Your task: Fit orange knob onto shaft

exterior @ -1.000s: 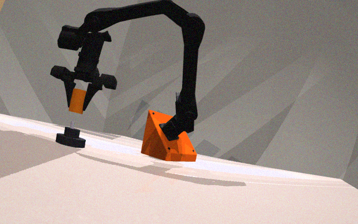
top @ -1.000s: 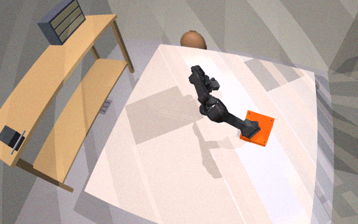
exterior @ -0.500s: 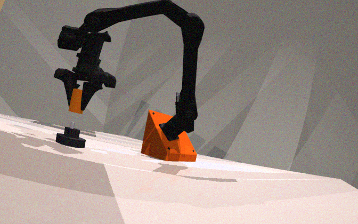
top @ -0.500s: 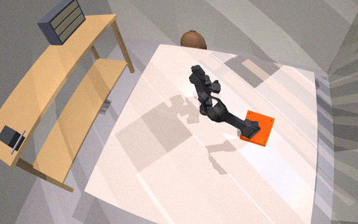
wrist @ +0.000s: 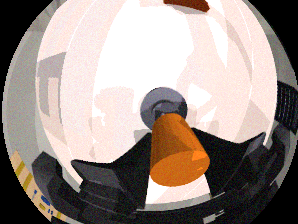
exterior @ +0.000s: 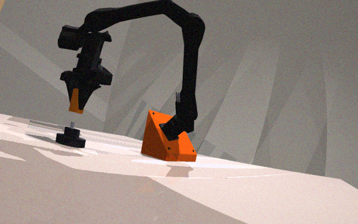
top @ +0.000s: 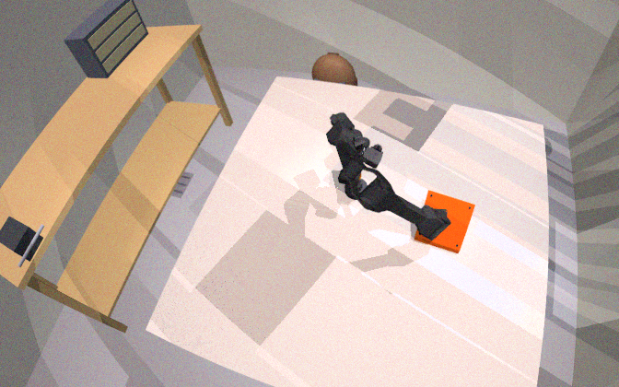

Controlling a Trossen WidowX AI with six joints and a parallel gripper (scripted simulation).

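Note:
The orange knob [exterior: 75, 103] [wrist: 177, 150] is held in my gripper [exterior: 76, 107] [wrist: 171, 134], which is shut on its sides. The knob hangs above the round black pedestal [top: 361, 185] [exterior: 70, 140] [wrist: 149, 111], with a gap between them. It leans slightly in the exterior view. The silver shaft [exterior: 72, 124] stands upright from the pedestal's middle, just below the knob's lower end and apart from it. In the wrist view the knob's far end overlaps the pedestal's near part. The knob's hole and the shaft's flat side cannot be made out.
The arm's orange wedge base [top: 455, 220] [exterior: 153, 141] stands on the pale table [top: 368, 318] [exterior: 301, 197]. A wooden bench [top: 92, 134] with a drawer box [top: 110, 41] is at the left in the top view. A brown round object [top: 332, 69] is beyond the table's far edge.

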